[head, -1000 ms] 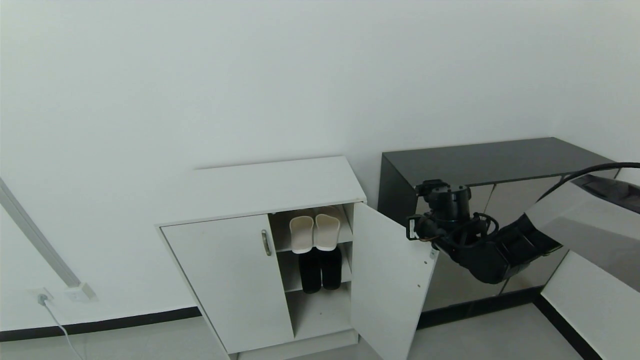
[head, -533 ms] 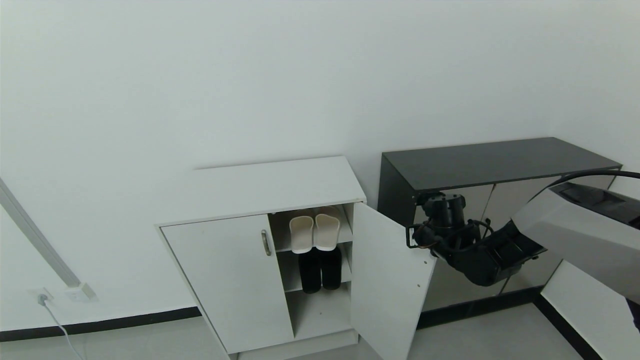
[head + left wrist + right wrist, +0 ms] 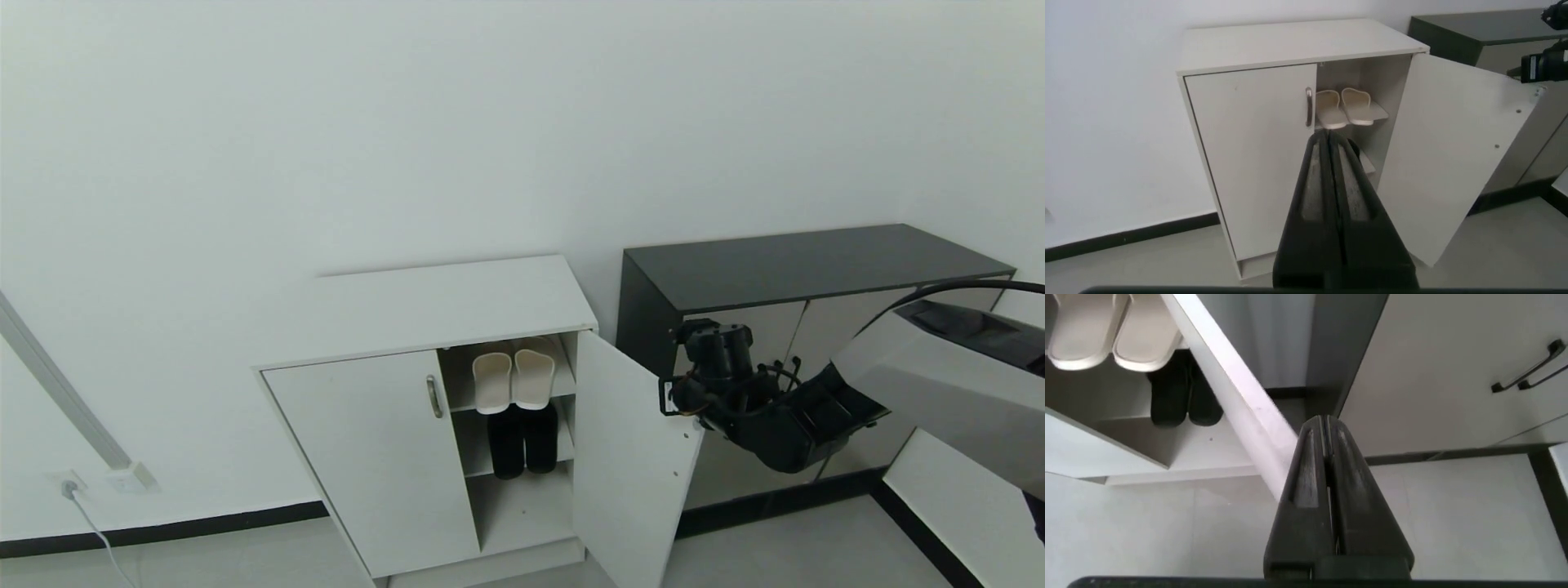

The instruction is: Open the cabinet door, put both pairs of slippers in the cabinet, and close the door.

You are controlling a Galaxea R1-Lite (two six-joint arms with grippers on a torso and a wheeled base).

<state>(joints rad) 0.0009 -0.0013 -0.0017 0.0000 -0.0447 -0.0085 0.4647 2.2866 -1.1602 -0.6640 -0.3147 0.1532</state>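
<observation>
Cabinet (image 3: pixel 449 306) holds two pairs, white slippers (image 3: pixel 514 380) above black slippers (image 3: pixel 522 441); one open door (image 3: pixel 633 457); left gripper (image 3: pixel 1328 137) and right gripper (image 3: pixel 1325 423) pressed together.

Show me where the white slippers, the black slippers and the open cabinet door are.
white slippers (image 3: pixel 535 378), head view, on the right slipper's footbed.
black slippers (image 3: pixel 506 441), head view, on the left slipper's top.
open cabinet door (image 3: pixel 629 457), head view, middle of its white panel.
</observation>
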